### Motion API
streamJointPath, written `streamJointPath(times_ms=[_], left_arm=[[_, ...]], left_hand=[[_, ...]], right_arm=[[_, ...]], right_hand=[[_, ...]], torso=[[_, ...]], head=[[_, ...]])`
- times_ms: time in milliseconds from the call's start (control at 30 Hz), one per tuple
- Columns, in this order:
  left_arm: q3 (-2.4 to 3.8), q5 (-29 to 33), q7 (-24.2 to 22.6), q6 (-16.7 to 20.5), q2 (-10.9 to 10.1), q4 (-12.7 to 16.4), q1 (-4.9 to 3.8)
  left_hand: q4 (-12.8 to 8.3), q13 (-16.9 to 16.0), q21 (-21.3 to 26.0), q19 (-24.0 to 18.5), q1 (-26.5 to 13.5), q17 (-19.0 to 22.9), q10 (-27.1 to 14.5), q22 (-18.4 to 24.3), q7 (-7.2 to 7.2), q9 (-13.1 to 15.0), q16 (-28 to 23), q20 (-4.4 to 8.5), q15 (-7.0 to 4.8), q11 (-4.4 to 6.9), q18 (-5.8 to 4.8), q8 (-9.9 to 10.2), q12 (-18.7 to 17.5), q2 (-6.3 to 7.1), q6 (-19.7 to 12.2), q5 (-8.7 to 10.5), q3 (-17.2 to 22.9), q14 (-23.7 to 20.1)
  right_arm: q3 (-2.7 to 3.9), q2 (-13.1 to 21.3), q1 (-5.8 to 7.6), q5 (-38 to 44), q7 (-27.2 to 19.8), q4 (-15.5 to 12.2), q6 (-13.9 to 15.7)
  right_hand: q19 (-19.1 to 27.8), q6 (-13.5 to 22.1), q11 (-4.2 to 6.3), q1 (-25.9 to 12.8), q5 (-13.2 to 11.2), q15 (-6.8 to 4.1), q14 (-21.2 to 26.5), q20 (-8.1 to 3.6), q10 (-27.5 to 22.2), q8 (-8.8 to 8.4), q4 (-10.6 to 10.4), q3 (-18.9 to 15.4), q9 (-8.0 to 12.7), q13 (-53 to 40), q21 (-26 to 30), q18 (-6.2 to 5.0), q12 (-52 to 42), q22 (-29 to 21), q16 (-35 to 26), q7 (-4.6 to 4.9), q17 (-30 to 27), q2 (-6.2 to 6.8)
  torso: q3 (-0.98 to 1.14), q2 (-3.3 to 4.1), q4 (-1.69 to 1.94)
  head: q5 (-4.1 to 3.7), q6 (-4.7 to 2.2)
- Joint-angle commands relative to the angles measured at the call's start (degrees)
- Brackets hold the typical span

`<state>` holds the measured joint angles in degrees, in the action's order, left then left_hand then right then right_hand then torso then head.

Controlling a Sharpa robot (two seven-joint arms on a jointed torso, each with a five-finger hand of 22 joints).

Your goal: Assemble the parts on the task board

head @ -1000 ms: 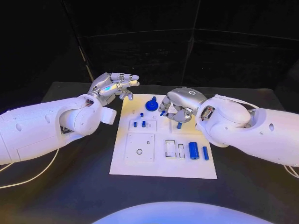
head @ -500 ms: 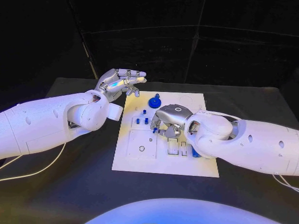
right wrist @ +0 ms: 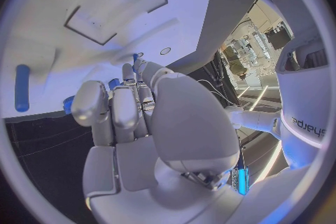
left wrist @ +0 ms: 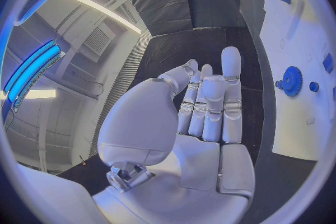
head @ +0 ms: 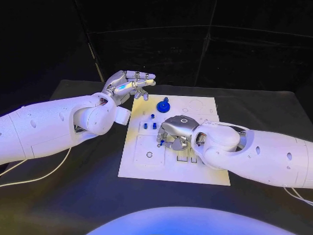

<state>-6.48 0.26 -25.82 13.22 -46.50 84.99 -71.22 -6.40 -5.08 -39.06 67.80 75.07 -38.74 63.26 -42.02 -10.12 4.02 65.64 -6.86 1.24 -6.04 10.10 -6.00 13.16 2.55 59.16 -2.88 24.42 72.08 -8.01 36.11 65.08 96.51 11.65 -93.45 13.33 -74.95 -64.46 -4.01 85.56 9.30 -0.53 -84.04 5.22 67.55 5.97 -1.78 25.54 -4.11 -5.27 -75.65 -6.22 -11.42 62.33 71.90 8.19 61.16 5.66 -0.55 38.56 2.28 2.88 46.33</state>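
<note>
A black table (head: 72, 196) carries the white rectangular task board (head: 199, 171) at its centre. The left silver hand (head: 130, 84) hovers off the board's far left corner, fingers apart, holding nothing. The right silver hand (head: 175, 132) is curled over the board's middle; it grips a small blue peg. A blue gear-shaped part (head: 164, 106) stands on the board beyond the right hand, near the far edge.

Right robot hand (head: 176, 133) over task board (head: 199, 176); blue gear (head: 163, 105) beyond

Black table (head: 72, 196); black curtain backdrop (head: 199, 54) behind; ceiling light strips (left wrist: 31, 70) glowing blue-white overhead
</note>
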Motion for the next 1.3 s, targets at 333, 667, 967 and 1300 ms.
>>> streamJointPath(times_ms=[333, 667, 967, 1300], left_arm=[[0.04, 0.2, -0.1, -1.1, -0.1, 0.0, -0.09], [0.04, 0.2, 0.1, -1.3, -0.1, -0.1, -0.09], [0.04, 0.2, 0.4, -1.3, -0.1, -0.2, -0.09], [0.04, 0.2, 0.5, -2.0, -0.1, -0.1, -0.09]], left_hand=[[-0.1, -0.1, 0.4, -0.3, -0.1, 0.0, -0.4, 0.1, -0.19, 0.0, -0.3, 0.03, -0.08, -0.02, 0.37, -0.3, 0.2, 0.08, -0.1, 0.05, -0.3, -0.4], [-0.1, -0.1, 0.4, -0.3, -0.1, 0.0, -0.4, 0.1, -0.19, 0.0, -0.3, 0.03, -0.08, -0.02, 0.37, -0.3, 0.2, 0.08, -0.1, 0.05, -0.3, -0.4], [-0.1, -0.1, 0.5, -0.3, 0.0, 0.2, -0.5, 0.1, -0.14, 0.0, -0.4, 0.02, -0.09, 0.01, 0.39, -0.4, 0.3, -0.01, -0.1, 0.05, -0.3, -0.5], [-0.1, -0.1, 0.5, -0.3, 0.0, 0.2, -0.5, 0.1, -0.14, 0.0, -0.4, 0.02, -0.09, 0.01, 0.39, -0.4, 0.3, -0.01, -0.1, 0.05, -0.3, -0.5]], right_arm=[[-0.12, -0.7, -0.39, 2.1, -0.7, -0.2, 0.0], [-0.11, -0.3, -0.46, 3.2, -0.4, -0.6, 0.9], [-0.1, -0.4, -0.47, 3.6, 0.5, -0.1, -0.5], [-0.09, -1.0, -0.46, 3.7, 0.6, 0.4, -2.3]], right_hand=[[-0.2, -0.2, -0.07, -0.6, -0.3, -0.2, -1.5, 0.09, 0.4, 0.05, 0.1, 0.4, -0.1, 0.1, -0.2, 0.48, 0.2, -0.1, 0.0, 0.13, -0.2, 0.08], [-0.2, -0.2, -0.06, -0.7, -0.3, -0.2, -1.5, 0.09, 0.4, 0.06, 0.2, 0.5, -0.1, 0.1, -0.2, 0.48, 0.2, -0.1, 0.0, 0.12, -0.2, 0.06], [-0.1, -0.3, -0.08, -1.0, -0.3, -0.18, -1.4, 0.11, 0.5, 0.04, 0.2, 0.5, -0.1, 0.1, -0.2, 0.47, 0.2, -0.2, 0.0, 0.14, -0.3, 0.19], [-0.1, -0.3, -0.09, -1.4, -0.5, -0.16, -1.4, 0.15, 0.5, -0.02, 0.3, 0.4, -0.1, 0.2, -0.2, 0.45, 0.3, -0.2, 0.0, 0.14, -0.4, 0.34]], torso=[[0.05, -0.02, 0.0], [0.04, 0.01, -0.02], [-0.04, -0.02, 0.05], [-0.02, -0.07, -0.04]], head=[[0.48, 0.27], [0.59, 0.42], [0.49, 0.5], [0.58, 0.37]])
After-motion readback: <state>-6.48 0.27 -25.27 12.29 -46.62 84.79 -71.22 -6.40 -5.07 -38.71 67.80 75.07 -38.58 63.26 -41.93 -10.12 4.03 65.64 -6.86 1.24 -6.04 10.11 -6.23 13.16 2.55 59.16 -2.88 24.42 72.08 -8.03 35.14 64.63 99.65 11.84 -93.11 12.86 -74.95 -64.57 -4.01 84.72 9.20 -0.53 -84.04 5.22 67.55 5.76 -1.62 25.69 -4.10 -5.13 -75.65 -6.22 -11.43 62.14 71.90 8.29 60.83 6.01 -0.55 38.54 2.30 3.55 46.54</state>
